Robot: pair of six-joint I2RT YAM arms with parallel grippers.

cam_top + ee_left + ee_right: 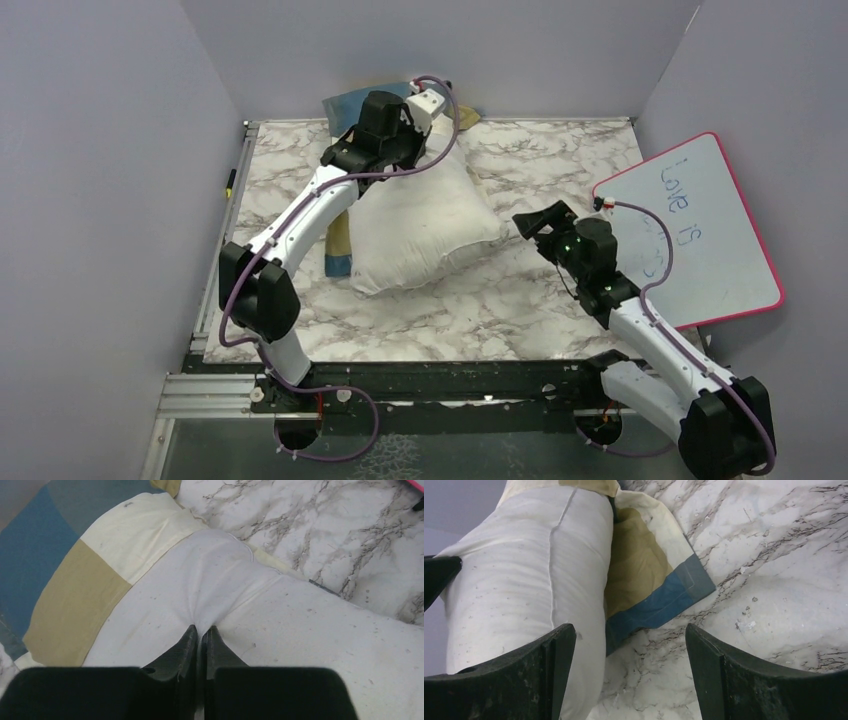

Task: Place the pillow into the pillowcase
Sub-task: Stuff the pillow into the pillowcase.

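Observation:
The off-white pillow [425, 225] lies in the middle of the marble table on top of the pillowcase [340, 250], whose blue and tan blocks stick out at its left and far ends. My left gripper [398, 168] is at the pillow's far end. In the left wrist view it [202, 628] is shut on a pinched fold of the pillow [300, 630], with the pillowcase [75, 590] spread to the left. My right gripper [535, 222] hangs open beside the pillow's right corner. Its fingertips [629, 640] straddle bare table, the pillow [524, 570] and pillowcase [644, 575] just ahead.
A pink-rimmed whiteboard [700, 230] with handwriting leans at the right side of the table, close behind my right arm. Grey walls enclose the table on the left, back and right. A small dark pen-like thing [230, 181] lies at the left edge.

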